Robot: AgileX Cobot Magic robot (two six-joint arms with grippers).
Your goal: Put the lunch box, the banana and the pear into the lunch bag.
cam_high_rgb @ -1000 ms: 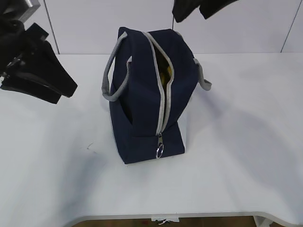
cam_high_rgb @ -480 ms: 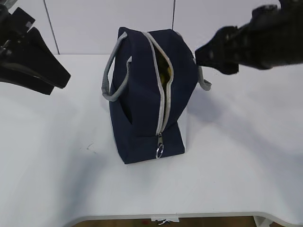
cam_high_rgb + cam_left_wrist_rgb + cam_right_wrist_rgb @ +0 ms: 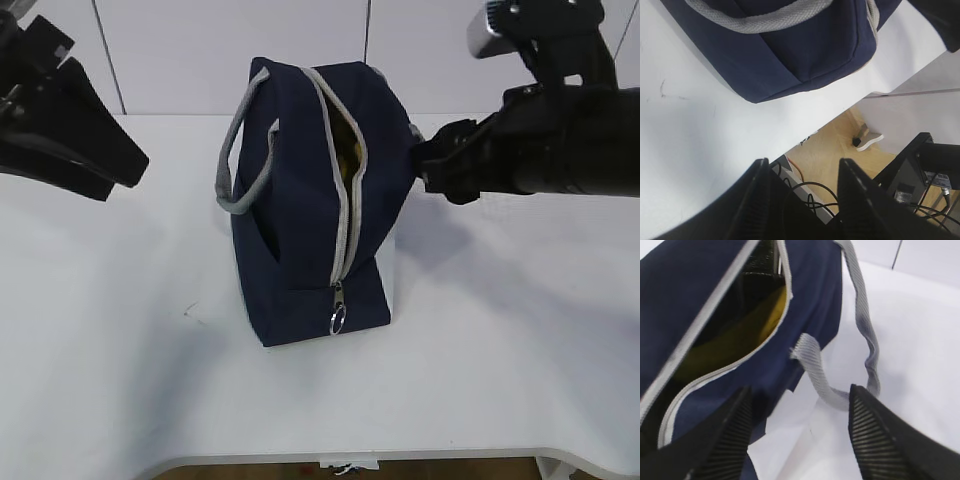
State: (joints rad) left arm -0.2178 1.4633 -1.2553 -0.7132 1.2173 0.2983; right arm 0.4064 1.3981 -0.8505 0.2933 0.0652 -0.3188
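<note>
Your white table [image 3: 520, 340] carries the lunch bag [image 3: 300, 220] at center, upright, zipper gaping with something yellow [image 3: 747, 332] showing inside. At three o'clock your right gripper [image 3: 800, 435] hangs beside the bag's grey handle [image 3: 860, 335], fingers spread, empty. At nine o'clock your left gripper [image 3: 802, 192] hovers apart, fingers parted, empty.

The lunch bag [image 3: 310, 200] stands upright at the centre of the table [image 3: 500, 350], its zipper pull [image 3: 338, 318] toward the lower frame edge. The left gripper [image 3: 125, 170] hangs at upper left, the right gripper [image 3: 425, 165] just beside the bag's right handle [image 3: 432, 170]
</note>
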